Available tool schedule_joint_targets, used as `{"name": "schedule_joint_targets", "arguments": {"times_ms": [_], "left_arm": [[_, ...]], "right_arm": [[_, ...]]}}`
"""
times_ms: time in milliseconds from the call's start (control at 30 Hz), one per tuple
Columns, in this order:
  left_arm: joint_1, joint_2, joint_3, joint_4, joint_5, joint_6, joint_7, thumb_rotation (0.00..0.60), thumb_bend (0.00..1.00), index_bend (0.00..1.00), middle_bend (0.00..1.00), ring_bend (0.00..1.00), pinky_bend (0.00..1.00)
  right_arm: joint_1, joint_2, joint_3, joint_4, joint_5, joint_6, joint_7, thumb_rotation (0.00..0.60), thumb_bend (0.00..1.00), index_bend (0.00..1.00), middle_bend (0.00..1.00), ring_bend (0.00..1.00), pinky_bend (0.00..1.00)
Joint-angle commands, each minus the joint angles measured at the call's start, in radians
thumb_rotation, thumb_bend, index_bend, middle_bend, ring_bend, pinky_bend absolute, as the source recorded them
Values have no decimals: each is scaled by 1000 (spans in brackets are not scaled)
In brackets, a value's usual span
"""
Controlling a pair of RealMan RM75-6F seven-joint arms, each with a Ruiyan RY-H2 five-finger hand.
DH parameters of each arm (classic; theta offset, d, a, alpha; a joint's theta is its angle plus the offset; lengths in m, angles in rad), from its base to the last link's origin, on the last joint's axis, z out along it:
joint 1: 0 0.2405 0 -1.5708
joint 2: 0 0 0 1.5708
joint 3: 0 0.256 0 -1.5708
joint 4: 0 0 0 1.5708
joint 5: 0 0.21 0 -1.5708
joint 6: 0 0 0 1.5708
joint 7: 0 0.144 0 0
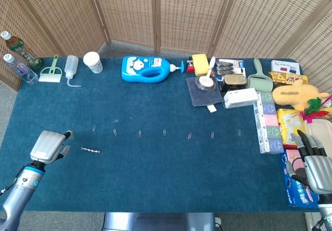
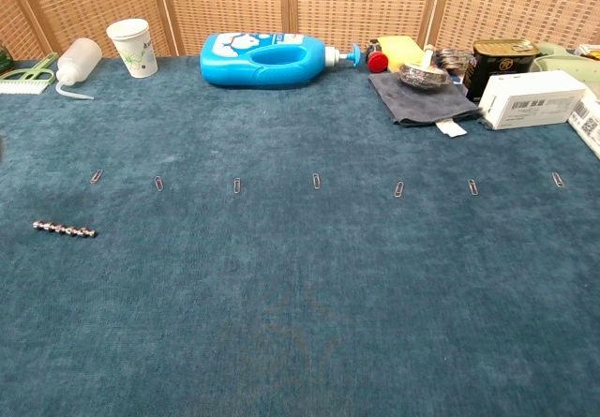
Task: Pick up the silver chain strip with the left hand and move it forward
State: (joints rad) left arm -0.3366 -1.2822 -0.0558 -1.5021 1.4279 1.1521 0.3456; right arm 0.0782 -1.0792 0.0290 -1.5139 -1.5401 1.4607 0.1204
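Observation:
The silver chain strip (image 1: 90, 150) (image 2: 65, 229) lies flat on the blue table cloth at the near left. My left hand (image 1: 50, 146) hovers just left of it in the head view, back of the hand up, fingers apart and holding nothing. It does not touch the strip. The chest view does not show this hand. My right hand (image 1: 314, 163) rests at the far right edge over the packets, fingers spread, holding nothing.
A row of several paper clips (image 1: 139, 133) (image 2: 237, 186) crosses the cloth just beyond the strip. Further back stand a blue detergent bottle (image 1: 148, 68), a paper cup (image 1: 93, 62), a squeeze bottle (image 1: 71, 67) and a small brush (image 1: 51, 72). Boxes and packets (image 1: 270, 122) crowd the right side.

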Motion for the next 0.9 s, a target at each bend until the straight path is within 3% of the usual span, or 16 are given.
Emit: {"name": "schedule_joint_targets", "arguments": {"times_ms": [33, 900], "left_arm": [[-7, -19, 9, 9, -16, -24, -36, 600, 328, 426, 1000, 1000, 1000], [-67, -135, 31, 142, -66, -128, -99, 600, 328, 444, 1000, 1000, 1000]], "right_arm": [[0, 0, 0, -1, 3, -3, -1, 503, 506, 0, 0, 0, 0], [-14, 8, -2, 14, 25, -9, 17, 502, 505, 0, 0, 0, 0]]}}
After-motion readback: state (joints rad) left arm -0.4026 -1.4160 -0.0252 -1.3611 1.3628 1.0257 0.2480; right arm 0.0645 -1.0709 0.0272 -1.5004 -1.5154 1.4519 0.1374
